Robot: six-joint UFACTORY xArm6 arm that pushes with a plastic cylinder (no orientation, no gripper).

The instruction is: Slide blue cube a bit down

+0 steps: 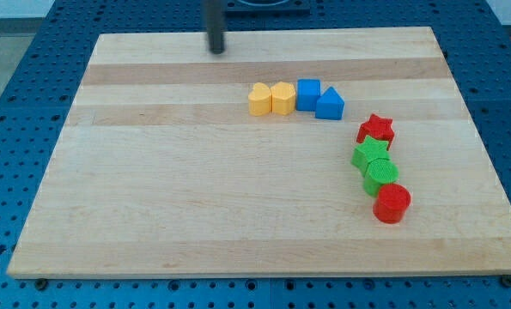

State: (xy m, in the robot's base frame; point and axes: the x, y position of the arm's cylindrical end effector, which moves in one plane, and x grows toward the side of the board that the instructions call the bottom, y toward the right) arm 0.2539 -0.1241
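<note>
The blue cube (307,94) sits on the wooden board (195,197), right of centre near the view's top. It touches a yellow hexagonal block (282,99) on its left and a blue triangular block (330,105) on its right. A yellow heart block (259,99) lies left of the hexagon. My tip (216,49) is a dark rod near the board's top edge, well up and to the left of the blue cube, touching no block.
A curved line of blocks runs down at the right: a red star (376,130), a green star (371,154), a green cylinder (380,176) and a red cylinder (392,203). A blue perforated table (15,112) surrounds the board.
</note>
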